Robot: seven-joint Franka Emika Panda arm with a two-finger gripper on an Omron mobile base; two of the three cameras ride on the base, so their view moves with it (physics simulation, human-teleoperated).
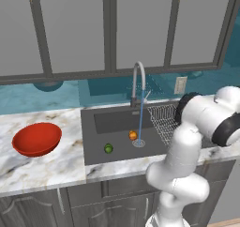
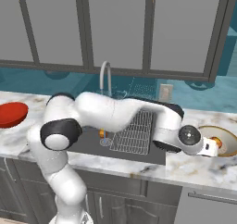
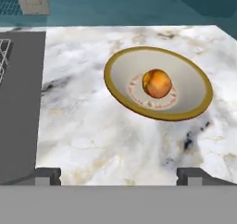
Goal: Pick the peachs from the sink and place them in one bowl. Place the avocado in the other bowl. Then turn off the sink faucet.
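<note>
The gripper (image 3: 118,174) shows its jaws spread wide with nothing between them, low in the hand view. One peach (image 3: 156,83) sits in the tan bowl (image 3: 115,68) above; the other peach (image 1: 133,135) lies mid-frame in the sink (image 1: 98,141), with the avocado (image 1: 108,148) at its lower left.

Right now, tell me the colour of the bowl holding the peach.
The bowl has a tan-gold rim and a pale greyish inside with a brownish ring under the peach; the hand view shows it best.
</note>
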